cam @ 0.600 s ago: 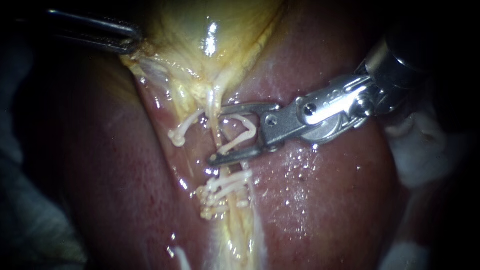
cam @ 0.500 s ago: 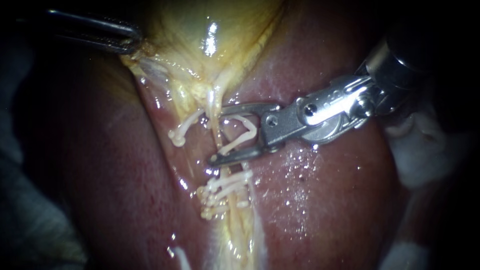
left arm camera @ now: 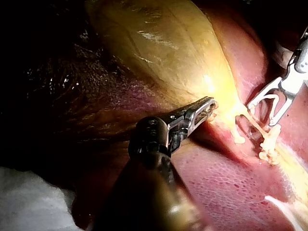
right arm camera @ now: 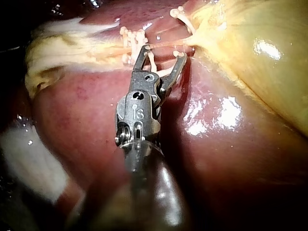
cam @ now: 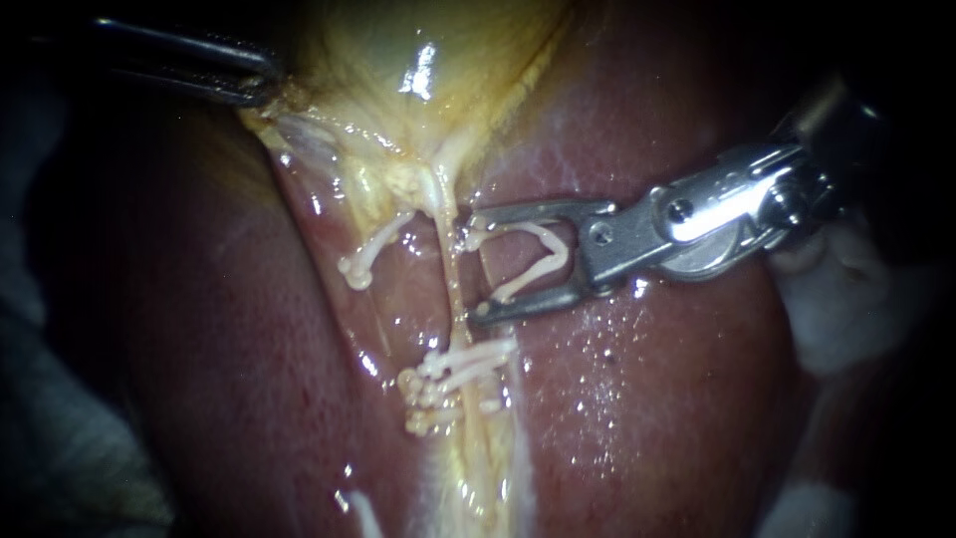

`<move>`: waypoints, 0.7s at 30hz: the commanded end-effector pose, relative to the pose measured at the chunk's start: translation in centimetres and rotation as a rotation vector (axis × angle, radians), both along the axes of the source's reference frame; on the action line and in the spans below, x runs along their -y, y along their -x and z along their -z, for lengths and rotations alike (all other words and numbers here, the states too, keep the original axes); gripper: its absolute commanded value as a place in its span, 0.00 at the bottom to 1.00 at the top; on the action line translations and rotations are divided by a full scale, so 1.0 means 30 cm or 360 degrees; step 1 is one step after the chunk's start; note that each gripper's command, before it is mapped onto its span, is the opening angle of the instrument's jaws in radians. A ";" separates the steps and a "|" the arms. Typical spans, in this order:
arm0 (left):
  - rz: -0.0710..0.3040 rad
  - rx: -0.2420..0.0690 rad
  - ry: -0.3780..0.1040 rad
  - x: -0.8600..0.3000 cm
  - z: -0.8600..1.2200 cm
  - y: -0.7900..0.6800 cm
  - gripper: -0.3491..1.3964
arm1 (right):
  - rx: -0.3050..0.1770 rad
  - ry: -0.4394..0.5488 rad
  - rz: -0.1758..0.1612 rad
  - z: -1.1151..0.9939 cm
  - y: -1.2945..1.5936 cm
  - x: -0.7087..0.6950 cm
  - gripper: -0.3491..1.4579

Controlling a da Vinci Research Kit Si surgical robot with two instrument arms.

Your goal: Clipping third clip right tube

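White clip [cam: 536,277] in right instrument [cam: 473,264] lies seemingly beside tube [cam: 449,249].

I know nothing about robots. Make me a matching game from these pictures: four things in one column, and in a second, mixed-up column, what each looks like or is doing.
Things
1. left instrument
2. right instrument
3. gallbladder
4. liver

Descriptions
A. dark red and glistening, lying under the rest
B. yellow, with a bright wet shine
C. holds a clip, white and spread open, close beside the tube
D. grips the yellow organ at its edge

Pairs: 1-D, 2-C, 3-B, 4-A
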State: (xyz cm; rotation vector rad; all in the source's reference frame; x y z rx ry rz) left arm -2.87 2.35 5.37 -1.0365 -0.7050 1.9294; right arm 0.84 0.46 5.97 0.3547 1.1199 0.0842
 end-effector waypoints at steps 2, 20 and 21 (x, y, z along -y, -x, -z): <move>0.0001 0.0000 0.0001 0.0000 0.0002 -0.0001 0.00 | 0.0002 -0.0002 -0.0005 0.0010 0.0015 -0.0010 0.47; 0.0001 0.0000 0.0001 0.0001 0.0003 -0.0002 0.00 | 0.0045 -0.0512 -0.0106 0.0028 0.0024 0.0000 0.46; 0.0001 0.0000 0.0001 0.0001 0.0003 -0.0002 0.00 | 0.0044 -0.0563 -0.0116 0.0021 0.0020 0.0002 0.47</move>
